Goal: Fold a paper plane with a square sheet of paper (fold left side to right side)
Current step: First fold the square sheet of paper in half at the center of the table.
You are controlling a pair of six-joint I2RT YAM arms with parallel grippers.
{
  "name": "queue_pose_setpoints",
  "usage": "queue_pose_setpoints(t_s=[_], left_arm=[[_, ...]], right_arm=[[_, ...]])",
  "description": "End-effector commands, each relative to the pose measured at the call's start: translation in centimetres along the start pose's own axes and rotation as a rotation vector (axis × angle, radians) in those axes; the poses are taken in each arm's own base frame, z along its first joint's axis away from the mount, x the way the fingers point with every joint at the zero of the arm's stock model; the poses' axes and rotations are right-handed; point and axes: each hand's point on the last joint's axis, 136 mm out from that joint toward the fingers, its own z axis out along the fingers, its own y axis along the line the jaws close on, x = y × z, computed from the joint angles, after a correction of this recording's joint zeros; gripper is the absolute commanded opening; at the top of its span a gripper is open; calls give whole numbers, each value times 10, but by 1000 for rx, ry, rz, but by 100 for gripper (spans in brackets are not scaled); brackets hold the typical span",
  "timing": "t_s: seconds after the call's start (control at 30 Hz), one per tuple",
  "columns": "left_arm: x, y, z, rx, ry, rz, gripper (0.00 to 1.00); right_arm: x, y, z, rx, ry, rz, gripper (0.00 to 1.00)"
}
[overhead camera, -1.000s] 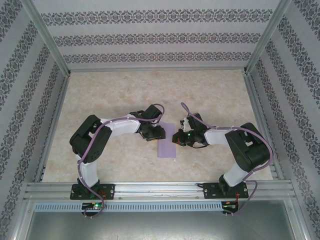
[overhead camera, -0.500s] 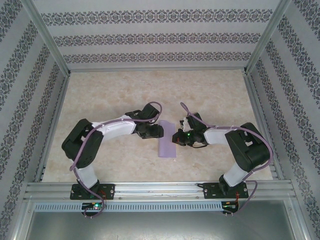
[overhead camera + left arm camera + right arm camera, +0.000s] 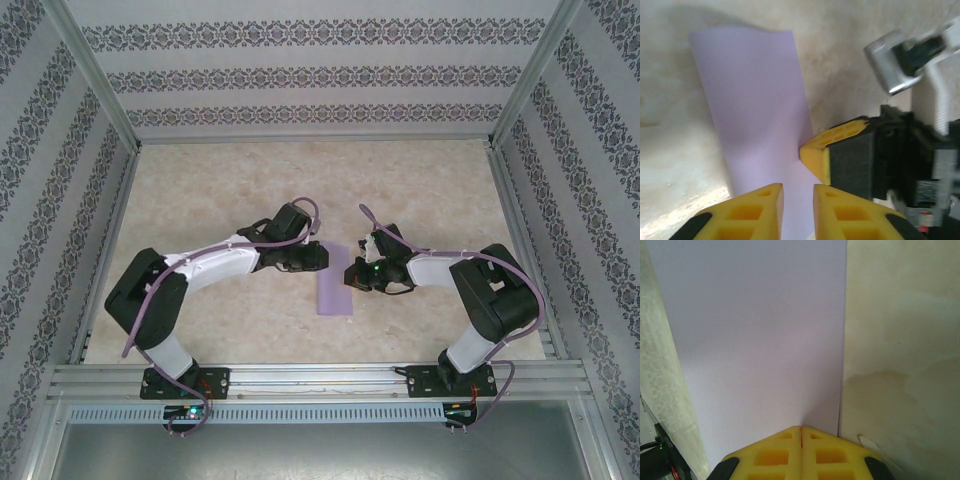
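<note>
Right gripper (image 3: 801, 429) has its fingers pressed together, tip down on the square sheet of paper (image 3: 333, 292), which lies folded into a narrow strip on the table (image 3: 200, 190) between both arms. Our left gripper (image 3: 798, 187) hovers over the strip's end, fingers slightly apart, holding nothing. Our biggest worry is the sheet sliding under that press and skewing the crease. A lesser one is the left fingers snagging the top layer. We read no writing anywhere.

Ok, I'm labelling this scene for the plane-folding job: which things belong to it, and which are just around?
In the job:
- lavender paper, a narrow rectangle
- left tool, slightly open over it
- right tool, shut, tip on it

Just around:
- marbled table
- aluminium frame
- patterned walls
</note>
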Motion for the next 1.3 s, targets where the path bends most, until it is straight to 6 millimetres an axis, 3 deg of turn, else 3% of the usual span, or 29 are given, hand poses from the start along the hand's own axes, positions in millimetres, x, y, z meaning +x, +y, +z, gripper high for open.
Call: queue_pose_setpoints(t_s=[0.0,0.4,0.87,1.07,1.27], left_arm=[[5,-5,14,89,29,-11,19],[28,36,37,-12,78,-44,17],[41,72,39,-108,91,-81,15],[37,77,27,-94,66,-101,14],[15,49,3,-6,-15,-38,11]], right_arm=[[27,-58,7,225,58,70,0],[32,-67,5,264,68,74,0],[36,-76,1,320,79,68,0],[37,-77,0,324,80,64,0],[35,-73,0,308,76,60,0]])
